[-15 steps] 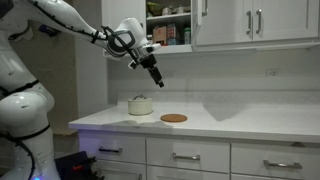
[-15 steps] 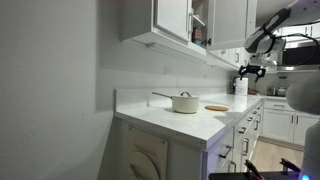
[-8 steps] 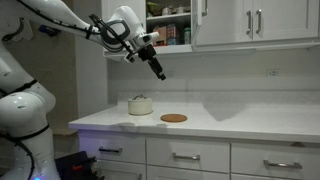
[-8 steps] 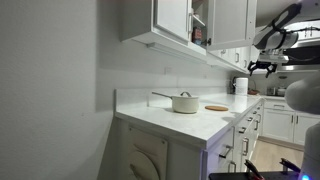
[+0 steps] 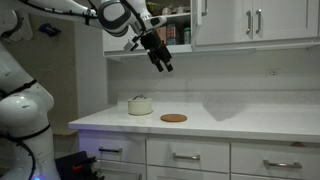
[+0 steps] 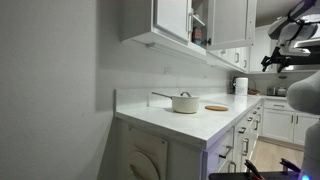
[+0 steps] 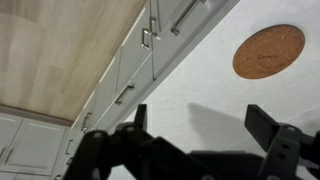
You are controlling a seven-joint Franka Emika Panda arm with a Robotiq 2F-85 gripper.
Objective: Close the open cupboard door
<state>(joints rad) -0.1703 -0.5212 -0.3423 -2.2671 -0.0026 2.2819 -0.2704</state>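
Jaws wide apart, empty, touching nothing, high above countertop [image 7: 190,90], cork mat [image 7: 268,51].

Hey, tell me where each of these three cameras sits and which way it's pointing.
Exterior view: faces the counter and cupboards head-on; the arm enters from the left, claw high over the counter.
Exterior view: sits off the counter's end, looking along it past the open cupboard door; the arm shows at the right edge.
Wrist view: looks down on counter and drawer fronts; the claw fills the bottom.
Shared: all three show the cork mat.
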